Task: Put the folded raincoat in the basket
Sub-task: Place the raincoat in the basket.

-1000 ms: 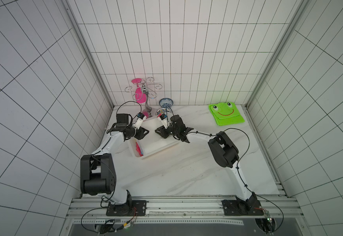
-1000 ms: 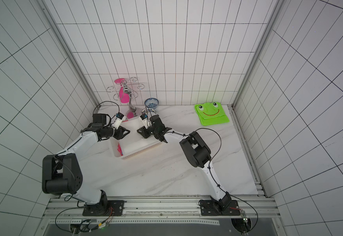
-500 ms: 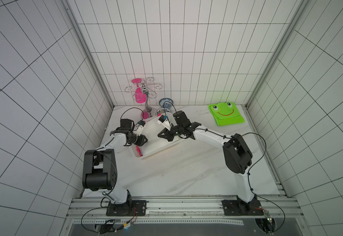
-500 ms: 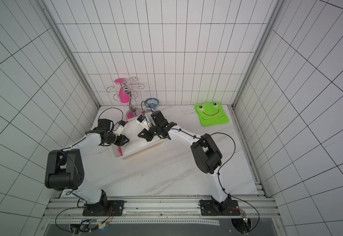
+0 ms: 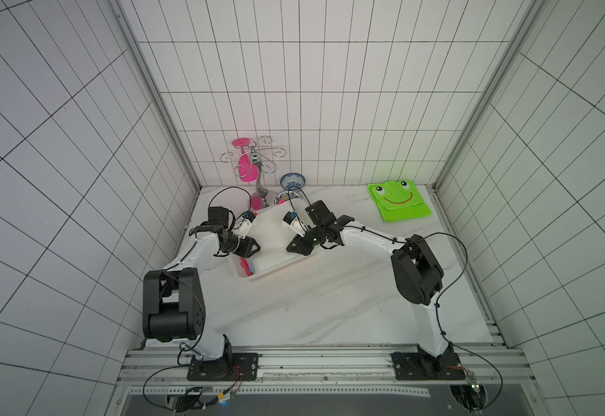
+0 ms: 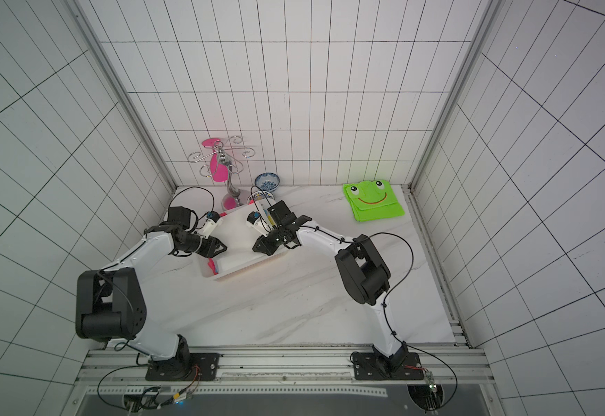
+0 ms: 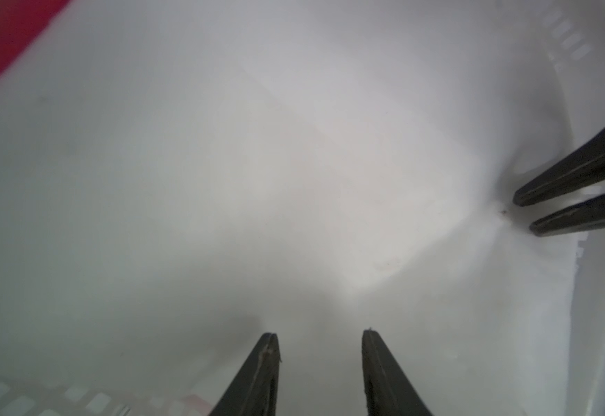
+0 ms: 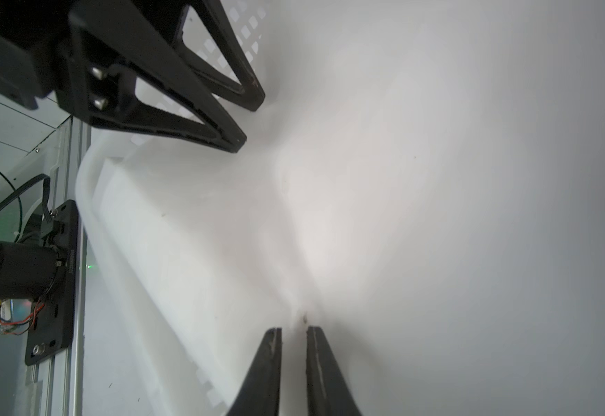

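Top views, basket: the white rectangular plastic basket with perforated sides (image 5: 279,267) (image 6: 247,268) sits on the white marble tabletop (image 5: 330,306), toward the back and left of centre.
Top views, raincoat: in both top views the white folded raincoat (image 5: 276,234) (image 6: 238,230) lies inside the basket and covers most of it. A pink item (image 5: 247,266) shows at the basket's left end.
Top views, hands: the left hand (image 5: 257,248) and the right hand (image 5: 288,249) reach down onto the raincoat from opposite ends, tips pointing toward each other.
Top views, elsewhere: a bright green folded cloth with a frog face (image 5: 400,200) lies well apart at the back right.
Left wrist view, left hand: the left hand (image 7: 321,333) has its fingers apart over the raincoat (image 7: 294,162), with nothing between them.
Left wrist view, right hand: the right hand (image 7: 523,215) meets a pucker in the sheet.
Right wrist view, right hand: the right hand (image 8: 294,329) shows only a narrow gap. The raincoat (image 8: 402,180) creases right at its tips, but it is impossible to tell whether the sheet is pinched.
Right wrist view, basket: its rolled rim (image 8: 88,201) runs beside the raincoat.
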You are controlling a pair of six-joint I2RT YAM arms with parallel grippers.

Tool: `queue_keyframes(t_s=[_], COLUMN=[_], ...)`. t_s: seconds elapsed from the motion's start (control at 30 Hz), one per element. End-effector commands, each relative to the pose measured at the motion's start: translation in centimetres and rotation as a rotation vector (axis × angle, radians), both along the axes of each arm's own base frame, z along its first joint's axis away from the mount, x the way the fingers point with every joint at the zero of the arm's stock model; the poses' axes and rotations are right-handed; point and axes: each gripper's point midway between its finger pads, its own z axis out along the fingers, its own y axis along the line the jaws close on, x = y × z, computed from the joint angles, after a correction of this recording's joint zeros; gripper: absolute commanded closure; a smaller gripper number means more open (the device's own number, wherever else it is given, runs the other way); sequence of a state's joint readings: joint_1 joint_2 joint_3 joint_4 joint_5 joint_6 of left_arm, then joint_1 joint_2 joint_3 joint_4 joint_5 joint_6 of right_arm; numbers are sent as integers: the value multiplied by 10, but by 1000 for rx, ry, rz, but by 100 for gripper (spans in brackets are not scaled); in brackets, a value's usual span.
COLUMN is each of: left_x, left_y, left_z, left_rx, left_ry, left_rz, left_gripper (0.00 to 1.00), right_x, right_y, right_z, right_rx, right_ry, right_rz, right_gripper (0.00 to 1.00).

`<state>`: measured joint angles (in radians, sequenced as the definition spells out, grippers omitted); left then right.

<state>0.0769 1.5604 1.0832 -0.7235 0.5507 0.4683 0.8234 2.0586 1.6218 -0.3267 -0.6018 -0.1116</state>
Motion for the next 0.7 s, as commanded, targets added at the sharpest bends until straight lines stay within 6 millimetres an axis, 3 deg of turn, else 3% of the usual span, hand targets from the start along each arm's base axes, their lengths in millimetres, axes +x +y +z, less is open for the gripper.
queue_keyframes(t_s=[0.0,0.13,0.23,0.37,0.53,0.67], left_x=[-12,-26,-31,-28,-26,-23], left_y=[-12,-17,-16,-16,-13,-12], left_z=[43,69,76,74,71,72], left_rx=[-69,-119,-142,-162,-153,-154], left_ry=[-69,-107,-97,-105,-110,-109], left_rz=[-91,-131,-121,-75,-49,-28], left_gripper=[58,57,56,56,56,56], right_x=[13,57,99,143,173,204], right_y=[-23,-82,-151,-252,-338,-383], right_z=[53,69,61,50,17,-20], right_rx=[63,-3,-156,-338,-461,-455], right_ry=[-52,-192,-323,-406,-336,-211], right_rz=[-134,-389,-661,-1069,-1249,-1282], right_gripper=[75,68,63,46,36,35])
